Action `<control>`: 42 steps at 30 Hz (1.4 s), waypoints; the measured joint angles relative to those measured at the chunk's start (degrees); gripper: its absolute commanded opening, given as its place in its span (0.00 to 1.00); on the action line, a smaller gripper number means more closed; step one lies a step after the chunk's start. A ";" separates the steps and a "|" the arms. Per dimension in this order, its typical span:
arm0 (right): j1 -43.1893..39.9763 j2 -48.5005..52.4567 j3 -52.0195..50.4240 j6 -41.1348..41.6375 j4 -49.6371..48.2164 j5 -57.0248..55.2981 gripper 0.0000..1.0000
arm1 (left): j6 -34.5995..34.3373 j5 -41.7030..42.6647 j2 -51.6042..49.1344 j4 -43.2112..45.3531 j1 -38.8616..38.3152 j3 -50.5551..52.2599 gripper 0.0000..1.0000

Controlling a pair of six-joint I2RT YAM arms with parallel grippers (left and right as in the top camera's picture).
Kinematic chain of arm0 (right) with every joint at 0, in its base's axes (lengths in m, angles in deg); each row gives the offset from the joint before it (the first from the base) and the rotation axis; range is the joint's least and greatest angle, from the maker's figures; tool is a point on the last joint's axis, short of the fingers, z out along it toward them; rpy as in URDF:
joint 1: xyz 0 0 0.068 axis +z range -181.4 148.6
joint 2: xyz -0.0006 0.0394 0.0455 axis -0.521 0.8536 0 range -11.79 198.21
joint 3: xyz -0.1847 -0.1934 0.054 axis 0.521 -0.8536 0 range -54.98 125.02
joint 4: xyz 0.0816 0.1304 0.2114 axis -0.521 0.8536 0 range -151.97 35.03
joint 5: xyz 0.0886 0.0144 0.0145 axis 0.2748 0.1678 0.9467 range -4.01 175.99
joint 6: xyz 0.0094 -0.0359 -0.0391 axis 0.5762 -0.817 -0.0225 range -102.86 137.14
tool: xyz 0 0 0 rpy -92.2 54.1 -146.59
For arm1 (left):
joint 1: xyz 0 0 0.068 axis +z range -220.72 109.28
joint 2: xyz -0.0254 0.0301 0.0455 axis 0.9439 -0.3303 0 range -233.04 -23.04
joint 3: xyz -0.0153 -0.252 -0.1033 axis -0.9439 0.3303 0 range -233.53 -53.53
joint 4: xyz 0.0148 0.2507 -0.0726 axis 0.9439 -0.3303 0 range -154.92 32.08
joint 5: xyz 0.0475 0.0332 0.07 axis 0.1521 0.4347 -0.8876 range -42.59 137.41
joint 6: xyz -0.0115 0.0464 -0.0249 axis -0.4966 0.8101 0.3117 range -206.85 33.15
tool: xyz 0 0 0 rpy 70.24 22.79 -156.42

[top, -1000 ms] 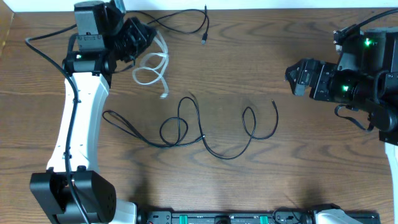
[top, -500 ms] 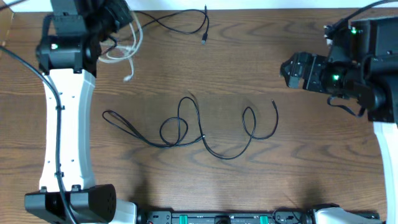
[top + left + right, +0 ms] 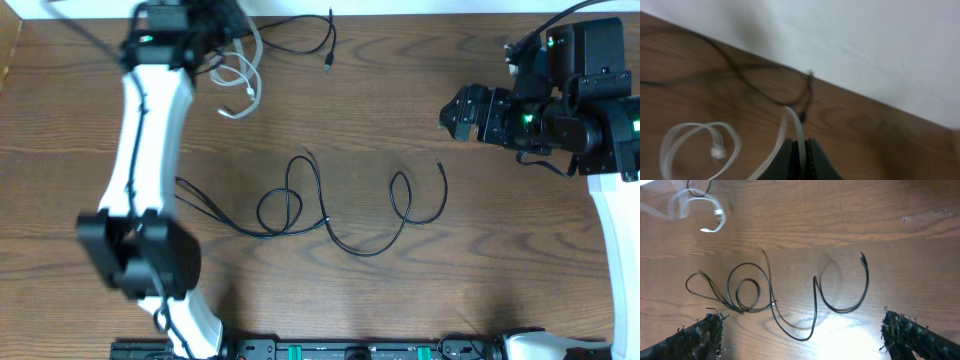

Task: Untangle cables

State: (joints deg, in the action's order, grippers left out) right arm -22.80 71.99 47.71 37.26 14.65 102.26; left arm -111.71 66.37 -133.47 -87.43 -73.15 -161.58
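My left gripper (image 3: pixel 228 22) is over the table's back edge, left of the middle, shut on the white cable (image 3: pixel 243 72), which hangs in loose loops below it. In the left wrist view the dark fingertips (image 3: pixel 812 160) pinch the white cable (image 3: pixel 790 120), and a thin black cable (image 3: pixel 807 95) lies just beyond. That black cable (image 3: pixel 328 62) runs along the back edge. A long black cable (image 3: pixel 327 218) lies looped across the middle of the table. My right gripper (image 3: pixel 448 113) hovers open at the right, apart from every cable. In the right wrist view the looped black cable (image 3: pixel 867 280) lies beyond my open right gripper (image 3: pixel 805 340).
The wooden table (image 3: pixel 480 250) ends at a pale wall along the back. The white left arm (image 3: pixel 140 150) stretches over the table's left side. A rail with the arm bases (image 3: pixel 350 350) runs along the front edge.
The left arm has swung, carrying the white cable back and to the right of where it was half a second ago. The right gripper has drifted a little left. The black cables lie as before.
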 measured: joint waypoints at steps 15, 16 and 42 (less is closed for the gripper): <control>0.00 0.00 0.00 0.00 0.11 0.26 0.99 | -8.31 7.93 -5.07 7.02 -3.15 0.02 0.07; 0.00 0.00 0.00 0.00 0.17 0.26 0.99 | -8.39 7.85 -5.07 7.02 -2.43 0.02 0.07; 0.00 0.00 0.00 0.00 1.60 -0.24 0.99 | -8.17 5.40 -23.28 5.20 19.15 1.57 0.08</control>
State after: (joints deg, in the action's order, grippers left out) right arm -22.80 71.99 47.71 37.26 16.24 102.02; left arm -119.89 71.77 -156.75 -82.23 -54.01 -160.01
